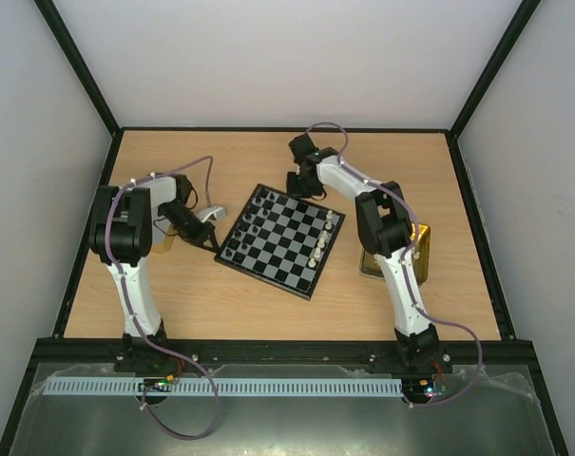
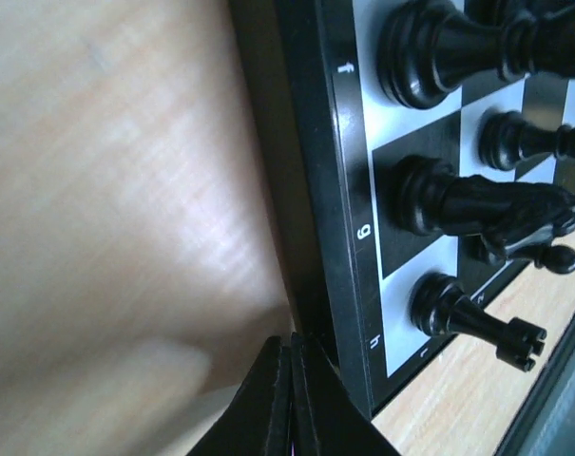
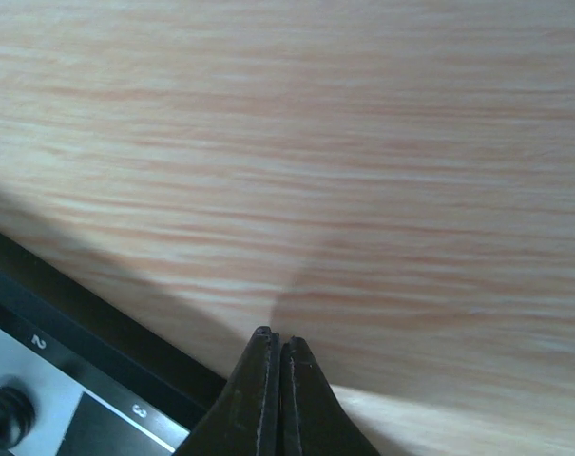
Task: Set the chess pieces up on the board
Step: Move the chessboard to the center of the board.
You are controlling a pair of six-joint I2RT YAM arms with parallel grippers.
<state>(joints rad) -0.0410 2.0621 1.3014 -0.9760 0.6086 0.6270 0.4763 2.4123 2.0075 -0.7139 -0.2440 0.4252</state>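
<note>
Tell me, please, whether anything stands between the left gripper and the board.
Nothing visible does. The shut left gripper sits close beside the board near its h mark, with only table on the other side; whether they touch is unclear.

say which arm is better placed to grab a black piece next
Left, most likely. The left gripper, shut, sits at the board rim right beside the black pieces. The right gripper, also shut, hangs over the table beyond the far edge, facing mostly bare wood. Either must open first.
</note>
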